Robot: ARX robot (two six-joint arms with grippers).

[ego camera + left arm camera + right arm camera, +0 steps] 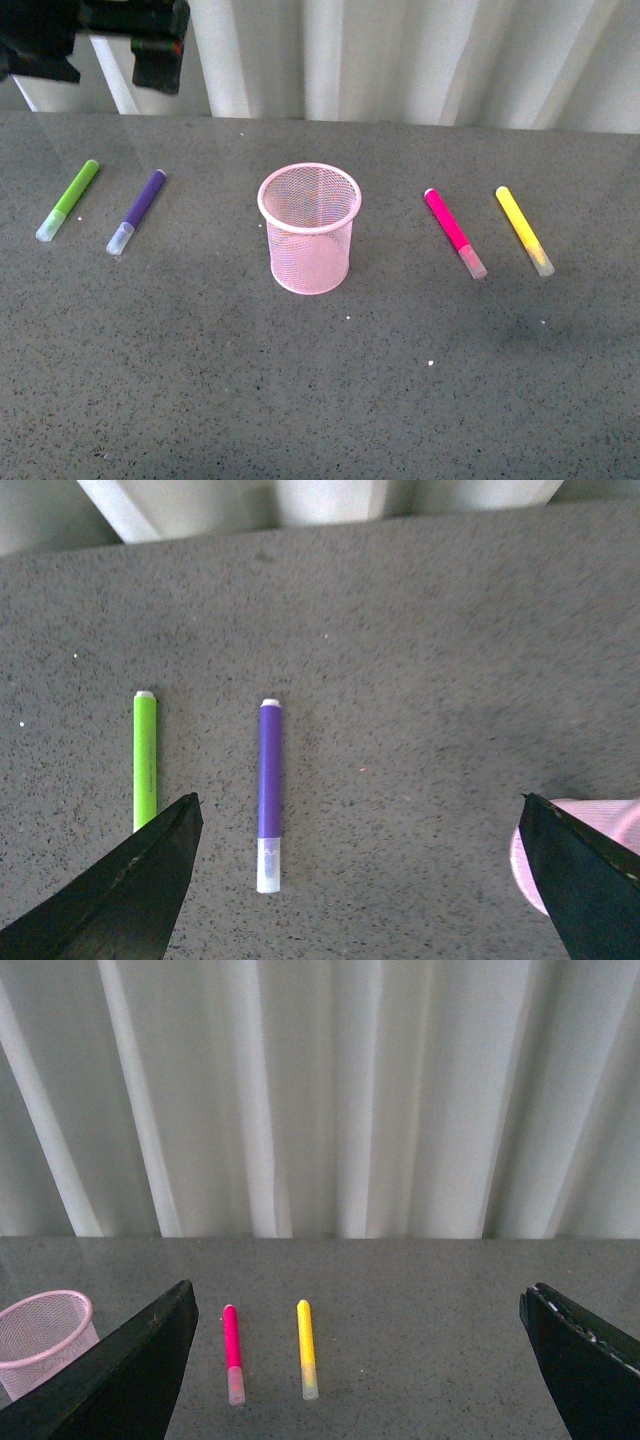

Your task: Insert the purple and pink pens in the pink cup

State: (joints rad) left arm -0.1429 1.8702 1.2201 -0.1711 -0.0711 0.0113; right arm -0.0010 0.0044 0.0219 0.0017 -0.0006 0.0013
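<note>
Pink cup (310, 256): pale-pink wire mesh with a solid rim, upright and empty, mid-tabletop (320, 400). Purple pen (137, 212) lies flat well to its left, clear cap nearest the robot, barrel angled away rightward. Pink pen (455, 233) lies flat well to the cup's right, clear cap nearest, barrel angled away leftward.

surface: dark grey speckled tabletop (320, 400) (faintly reflective); backdrop: white pleated curtain (400, 60); light: soft, even
</note>
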